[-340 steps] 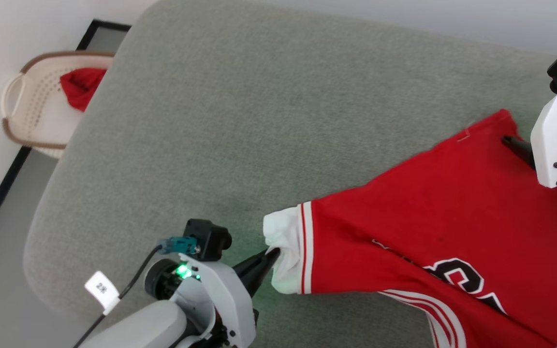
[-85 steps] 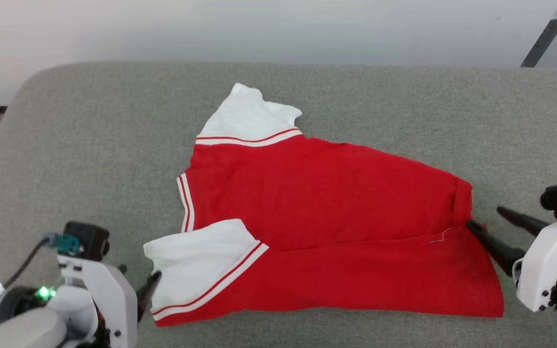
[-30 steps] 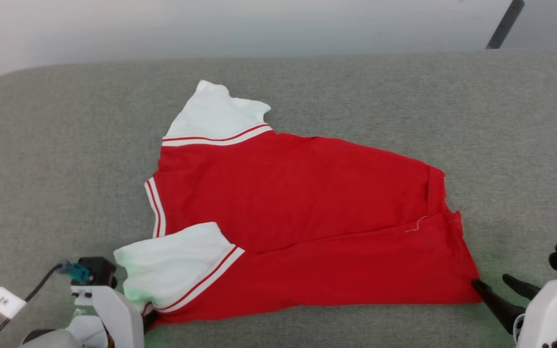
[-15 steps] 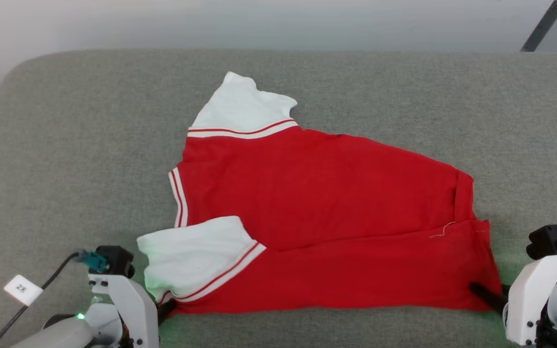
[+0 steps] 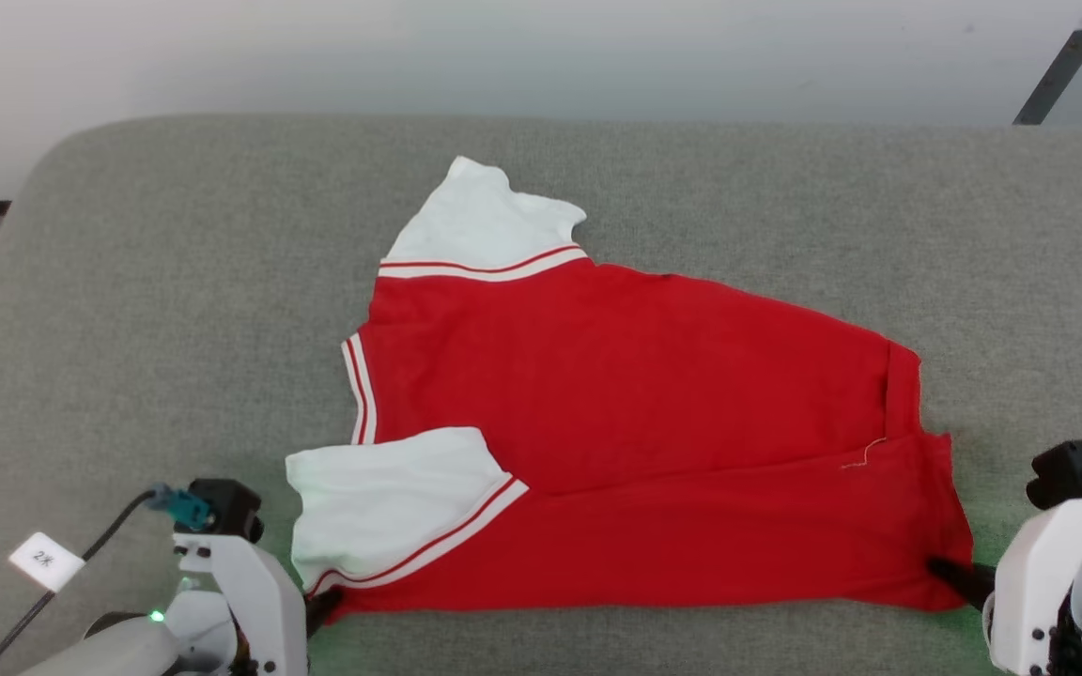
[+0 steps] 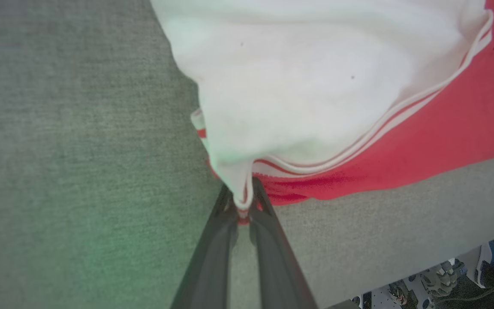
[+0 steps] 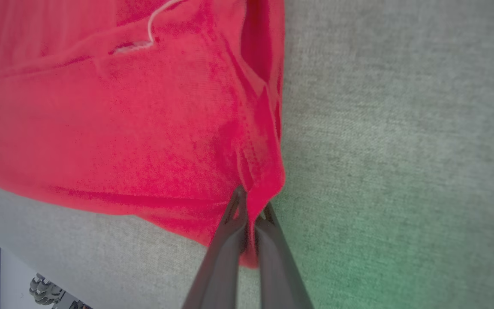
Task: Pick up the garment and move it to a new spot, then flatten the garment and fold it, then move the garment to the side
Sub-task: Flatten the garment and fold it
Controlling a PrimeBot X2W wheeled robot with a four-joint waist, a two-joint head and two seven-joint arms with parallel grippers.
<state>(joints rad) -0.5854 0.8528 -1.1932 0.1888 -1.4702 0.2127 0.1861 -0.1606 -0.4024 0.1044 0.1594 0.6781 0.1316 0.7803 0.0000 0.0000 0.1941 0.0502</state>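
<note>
I see the garment (image 5: 635, 441) lying spread on the grey cushioned surface (image 5: 175, 310), about in the middle of it, a little toward the near edge. Its red body runs from left to right and no lettering shows on the side that faces up. One white sleeve (image 5: 480, 225) points to the far side, and the other white sleeve (image 5: 391, 502) lies at the near left, over the red cloth. The near strip of the red body looks folded over the rest, and a loose white thread (image 5: 865, 455) sits by the right hem. My left fingers (image 6: 225, 214) are together and clamped on the near left corner, where the white sleeve and the striped trim meet. My right fingers (image 7: 234, 214) are together too, clamped on the near right corner of the red hem
</note>
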